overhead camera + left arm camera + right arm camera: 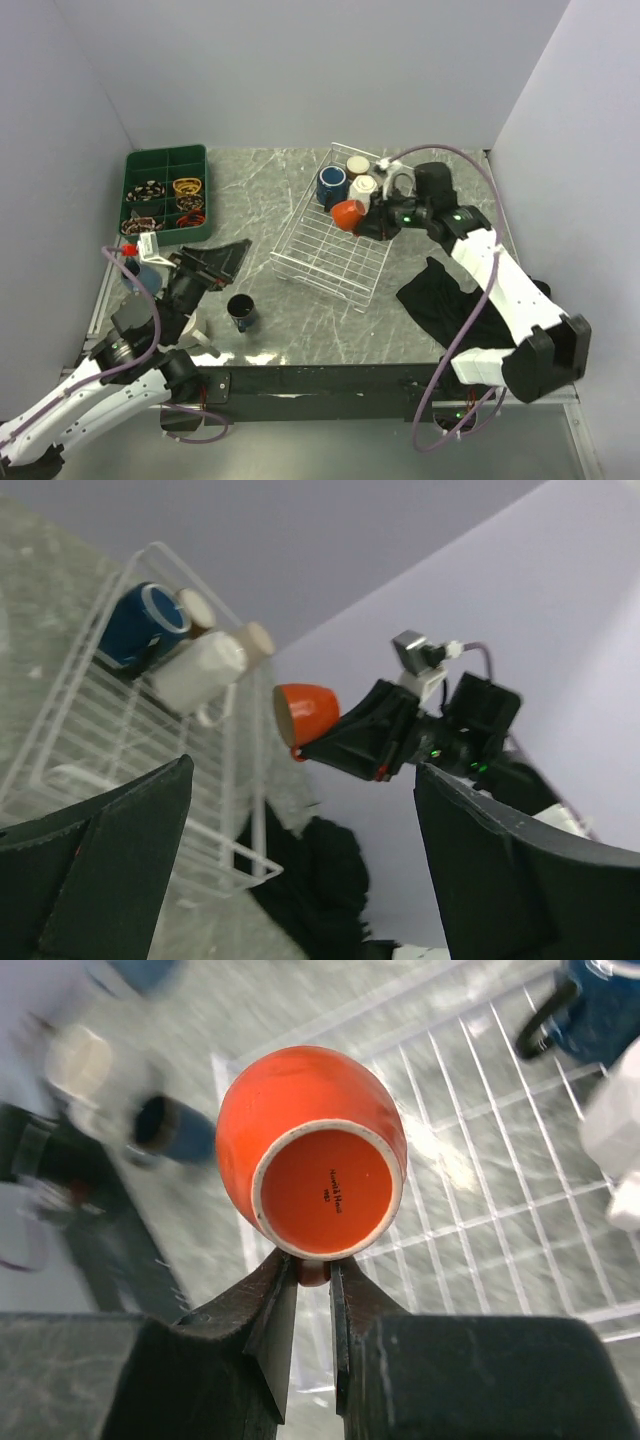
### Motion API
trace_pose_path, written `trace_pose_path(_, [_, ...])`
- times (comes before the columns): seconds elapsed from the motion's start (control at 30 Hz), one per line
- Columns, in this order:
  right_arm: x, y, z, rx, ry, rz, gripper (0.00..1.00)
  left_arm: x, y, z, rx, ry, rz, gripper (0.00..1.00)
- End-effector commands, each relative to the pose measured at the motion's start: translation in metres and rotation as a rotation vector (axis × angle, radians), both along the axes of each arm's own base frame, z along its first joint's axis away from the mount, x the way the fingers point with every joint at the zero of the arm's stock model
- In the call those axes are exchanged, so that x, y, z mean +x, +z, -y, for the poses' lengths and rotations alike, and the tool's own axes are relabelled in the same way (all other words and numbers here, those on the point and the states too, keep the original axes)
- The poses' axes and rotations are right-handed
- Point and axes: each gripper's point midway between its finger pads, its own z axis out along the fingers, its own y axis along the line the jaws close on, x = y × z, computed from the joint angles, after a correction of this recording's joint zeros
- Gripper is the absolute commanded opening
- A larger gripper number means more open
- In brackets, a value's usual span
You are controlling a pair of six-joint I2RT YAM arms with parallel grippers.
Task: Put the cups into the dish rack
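- While pinched by the right gripper (372, 222), a glossy orange ceramic cup (347, 214) hangs over the white wire dish rack (320, 250), centre-right overhead.
- Left wrist: left gripper (302, 772) spread, empty.
- Right wrist: thin handle pinch could let it swivel loose.

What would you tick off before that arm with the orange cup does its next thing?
1. Right tool shut on the orange cup, by its handle: ok.
2. Orange cup above the dish rack: ok.
3. Bare wire beneath it, away from the blue mug and white mug: ok.
4. Left tool open, clear of the rack: ok.
5. Grip firm enough on that thin handle: cannot tell.
6. Every cup loaded: not ok, navy cup stands on the table.
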Motion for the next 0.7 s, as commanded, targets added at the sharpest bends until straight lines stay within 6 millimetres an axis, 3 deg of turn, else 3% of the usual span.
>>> trace_pose_path(0.0, [0.021, -0.016, 0.003, -0.253, 0.033, 0.134, 0.0, 0.0, -0.065, -0.029, 0.251, 0.102, -0.143, 0.96])
trace_pose_path(0.17, [0.035, -0.03, -0.013, -0.384, 0.098, 0.182, 0.0, -0.006, -0.089, -0.036, 0.295, 0.099, -0.191, 0.96])
trace_pose_path(0.2, [0.036, -0.041, -0.019, -0.426, 0.119, 0.172, 0.0, -0.007, -0.091, -0.036, 0.308, 0.096, -0.196, 0.97])
trace_pose_path(0.27, [0.043, -0.042, -0.026, -0.444, 0.128, 0.174, 0.0, -0.007, -0.093, -0.038, 0.324, 0.102, -0.203, 0.96])
trace_pose_path(0.3, [0.046, -0.054, -0.03, -0.476, 0.14, 0.155, 0.0, -0.008, -0.097, -0.039, 0.342, 0.1, -0.212, 0.96])
trace_pose_path(0.47, [0.066, -0.068, -0.047, -0.557, 0.135, 0.158, 0.0, -0.009, -0.106, -0.035, 0.366, 0.081, -0.225, 0.97])
trace_pose_path(0.5, [0.071, -0.079, -0.048, -0.588, 0.13, 0.141, 0.0, -0.01, -0.107, -0.035, 0.37, 0.078, -0.229, 0.96])
trace_pose_path(0.53, [0.078, -0.074, -0.053, -0.59, 0.12, 0.153, 0.0, -0.01, -0.109, -0.035, 0.372, 0.076, -0.233, 0.96])
trace_pose_path(0.57, [0.081, -0.086, -0.055, -0.61, 0.12, 0.125, 0.0, -0.01, -0.11, -0.035, 0.369, 0.076, -0.236, 0.96])
trace_pose_path(0.63, [0.091, -0.086, -0.057, -0.627, 0.104, 0.129, 0.0, -0.011, -0.114, -0.036, 0.375, 0.077, -0.243, 0.96])
trace_pose_path(0.67, [0.095, -0.096, -0.057, -0.646, 0.11, 0.116, 0.0, -0.011, -0.113, -0.037, 0.364, 0.079, -0.242, 0.96])
